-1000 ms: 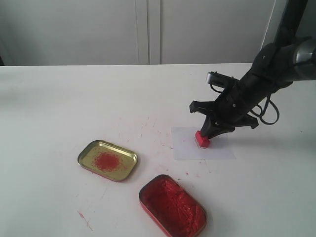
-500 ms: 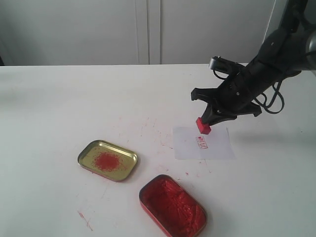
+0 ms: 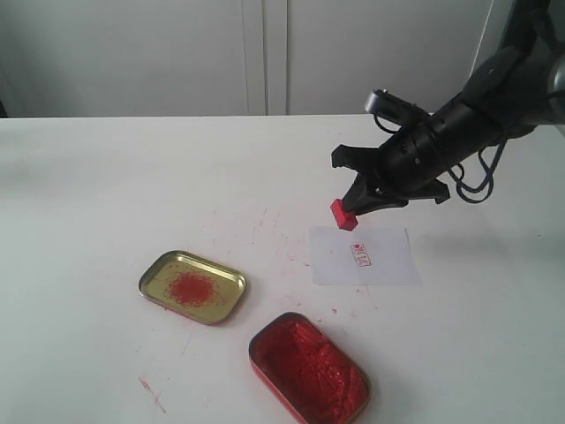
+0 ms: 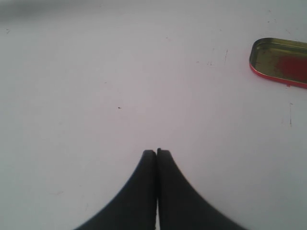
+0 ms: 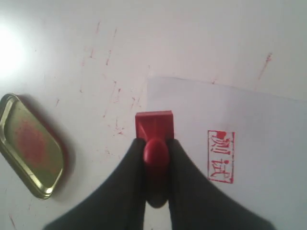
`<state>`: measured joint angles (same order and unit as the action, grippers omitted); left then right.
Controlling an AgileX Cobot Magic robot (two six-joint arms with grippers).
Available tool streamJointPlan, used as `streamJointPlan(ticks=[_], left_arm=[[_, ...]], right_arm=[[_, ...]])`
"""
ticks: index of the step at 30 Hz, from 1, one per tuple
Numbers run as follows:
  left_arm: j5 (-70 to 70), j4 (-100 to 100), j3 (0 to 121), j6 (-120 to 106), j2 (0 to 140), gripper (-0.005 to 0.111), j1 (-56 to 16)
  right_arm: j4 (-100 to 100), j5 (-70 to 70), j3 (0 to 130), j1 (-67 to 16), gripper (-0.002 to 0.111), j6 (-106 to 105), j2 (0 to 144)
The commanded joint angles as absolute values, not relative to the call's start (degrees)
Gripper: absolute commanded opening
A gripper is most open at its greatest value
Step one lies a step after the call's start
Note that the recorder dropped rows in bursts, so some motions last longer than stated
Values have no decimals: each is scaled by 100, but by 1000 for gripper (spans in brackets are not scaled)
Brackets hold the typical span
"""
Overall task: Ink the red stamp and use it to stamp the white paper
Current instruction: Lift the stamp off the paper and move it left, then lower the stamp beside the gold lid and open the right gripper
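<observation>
A robot test bench in a plain indoor room, most likely a lab. A broad white tabletop (image 3: pixel 106 177), flecked and streaked with red ink marks (image 3: pixel 265 221), fills the exterior view. Behind it stands a pale grey wall (image 3: pixel 132 53) of flat panels with vertical seams, like cabinet doors. A black robot arm (image 3: pixel 503 88) trailing loose cables (image 3: pixel 481 190) reaches in from the right. The few props lie well apart: a gold-coloured tin (image 3: pixel 225 284) smudged red, a tin of red paste (image 3: pixel 258 353) and a small white paper (image 3: pixel 388 265) bearing a red print (image 3: pixel 360 255)
</observation>
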<state>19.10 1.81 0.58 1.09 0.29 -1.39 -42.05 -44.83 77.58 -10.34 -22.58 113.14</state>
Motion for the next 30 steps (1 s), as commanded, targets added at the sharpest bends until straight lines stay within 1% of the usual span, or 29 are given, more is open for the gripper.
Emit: streamJointPlan(ticks=[1, 6, 12, 18, 30], left_arm=[[1928, 210, 0, 129, 0, 0, -126], [1928, 210, 0, 129, 0, 0, -126], [1928, 210, 0, 129, 0, 0, -126], [1928, 210, 0, 129, 0, 0, -126], [1928, 210, 0, 129, 0, 0, -126]], right_arm=[[-4579, -4684, 7752, -1026, 0, -2742, 11272], [-4710, -4667, 7752, -1189, 0, -2893, 11325], [-4951, -4693, 7752, -1658, 0, -3158, 11548], [-5069, -5309, 7752, -2003, 0, -3600, 11548], [-5079, -5682, 7752, -2839, 0, -4020, 11548]])
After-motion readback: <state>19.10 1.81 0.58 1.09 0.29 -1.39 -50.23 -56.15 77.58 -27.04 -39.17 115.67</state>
